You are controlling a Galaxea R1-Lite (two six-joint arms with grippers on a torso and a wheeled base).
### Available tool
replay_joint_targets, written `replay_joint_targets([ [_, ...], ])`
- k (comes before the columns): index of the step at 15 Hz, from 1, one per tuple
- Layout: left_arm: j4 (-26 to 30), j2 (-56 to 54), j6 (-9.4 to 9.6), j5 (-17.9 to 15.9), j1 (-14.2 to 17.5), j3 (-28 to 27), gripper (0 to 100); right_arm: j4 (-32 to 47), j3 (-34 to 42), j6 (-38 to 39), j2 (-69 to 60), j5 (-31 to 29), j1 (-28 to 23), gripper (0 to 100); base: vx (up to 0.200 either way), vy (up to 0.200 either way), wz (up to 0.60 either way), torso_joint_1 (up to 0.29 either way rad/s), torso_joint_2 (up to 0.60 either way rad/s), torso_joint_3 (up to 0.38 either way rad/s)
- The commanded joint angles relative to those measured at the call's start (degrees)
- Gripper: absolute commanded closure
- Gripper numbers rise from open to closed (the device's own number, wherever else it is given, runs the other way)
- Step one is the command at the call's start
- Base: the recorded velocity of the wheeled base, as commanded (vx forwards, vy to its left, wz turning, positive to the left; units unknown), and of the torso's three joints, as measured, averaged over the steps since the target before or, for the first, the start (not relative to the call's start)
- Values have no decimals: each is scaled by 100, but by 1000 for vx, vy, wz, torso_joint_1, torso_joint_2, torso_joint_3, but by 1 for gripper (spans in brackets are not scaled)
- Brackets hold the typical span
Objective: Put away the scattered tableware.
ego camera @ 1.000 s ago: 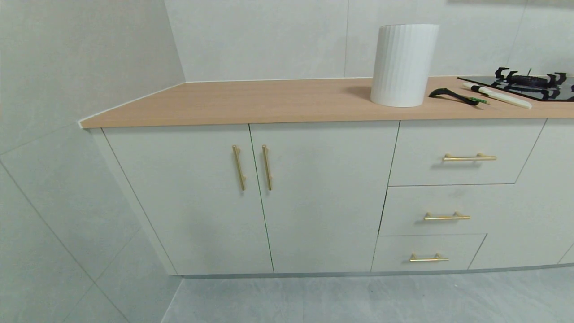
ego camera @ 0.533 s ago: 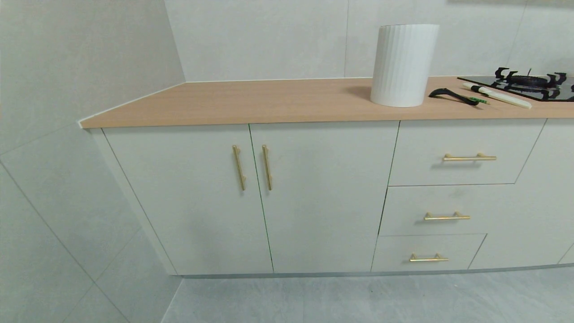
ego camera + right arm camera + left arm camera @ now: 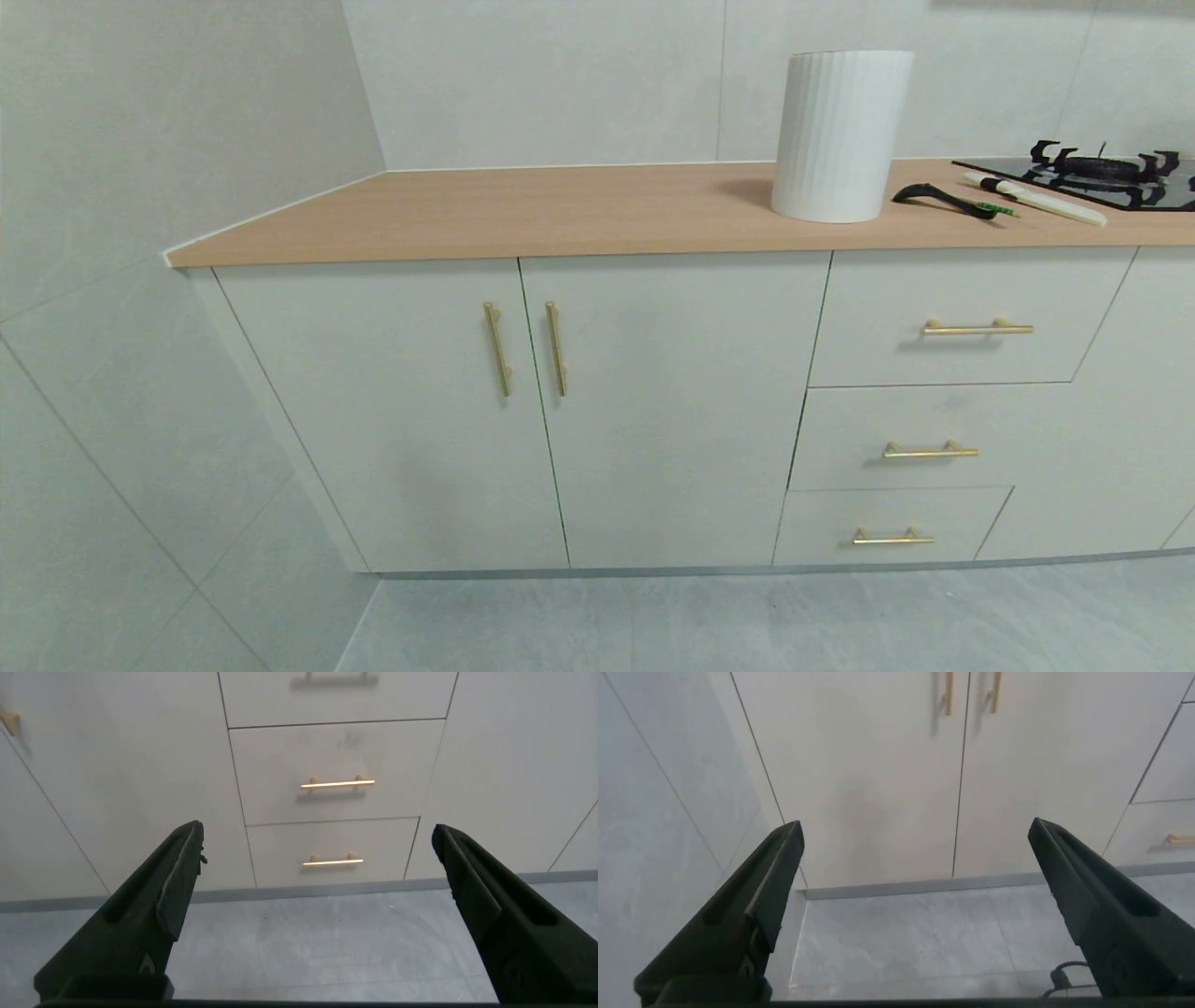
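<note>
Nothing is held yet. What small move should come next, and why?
Probably raise the right tool toward the black utensil on the counter, beside the white ribbed container. That tool is open and empty, low before the drawers, and the utensil lies on the robot's right side.

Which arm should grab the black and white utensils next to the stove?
Right, probably. The black utensil and white utensil lie far right on the counter, above the drawers that the right pincer faces. The left pincer faces the double doors, farther left.
</note>
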Motion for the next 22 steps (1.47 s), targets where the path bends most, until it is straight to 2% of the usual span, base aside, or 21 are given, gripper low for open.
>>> replay_joint_targets([
  [1, 2, 8, -14, 5, 1, 2, 0, 4, -1, 2, 16, 1, 5, 0, 0, 0, 0, 0, 0, 0],
  [13, -16, 8, -111, 40, 1, -6, 0, 4, -1, 19, 16, 1, -4, 0, 0, 0, 0, 0, 0, 0],
  [22, -16, 8, -137, 40, 1, -6, 0, 4, -1, 19, 16, 1, 5, 0, 0, -200, 0, 2, 0, 1],
])
